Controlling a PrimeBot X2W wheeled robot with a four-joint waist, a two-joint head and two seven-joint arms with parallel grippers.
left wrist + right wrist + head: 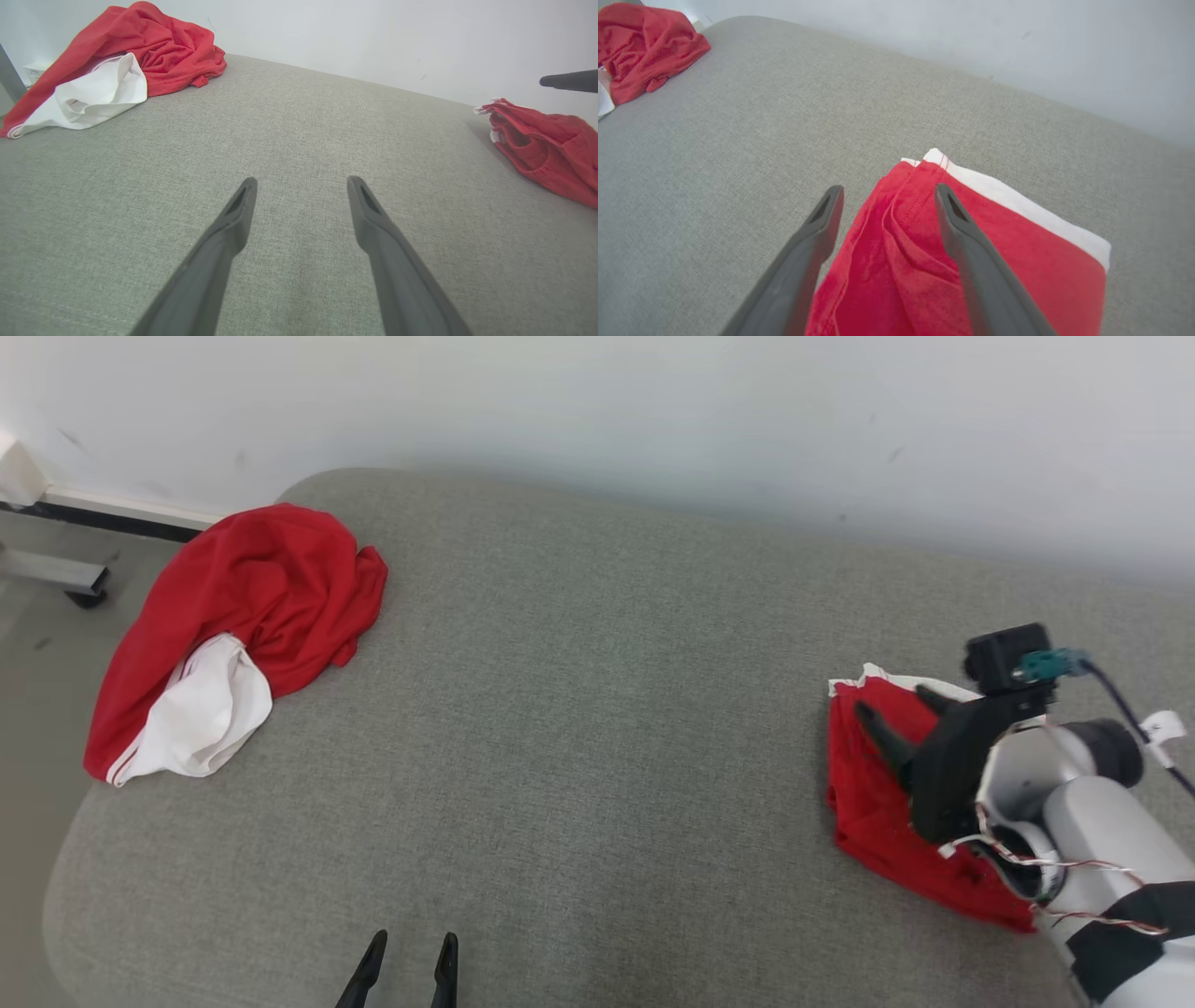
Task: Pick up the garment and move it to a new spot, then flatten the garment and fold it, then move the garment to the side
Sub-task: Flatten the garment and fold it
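A folded red garment [868, 803] with a white edge lies on the grey padded surface [597, 709] at the far right. My right gripper [893, 702] hovers just over the garment's far end, open, its fingers apart with nothing gripped. In the right wrist view the garment [1017, 261] lies beneath and between the spread fingers of that gripper [888, 189]. My left gripper [408, 957] stands open at the near edge, over bare fabric and well away from the garment. The left wrist view shows this gripper [301, 184] empty, with the garment [546, 144] off to its right.
A crumpled red and white pile of clothing [271, 588] sits at the far left corner of the surface, partly over its edge. A pale wall runs behind. Floor and a metal frame leg [70, 581] show at the left.
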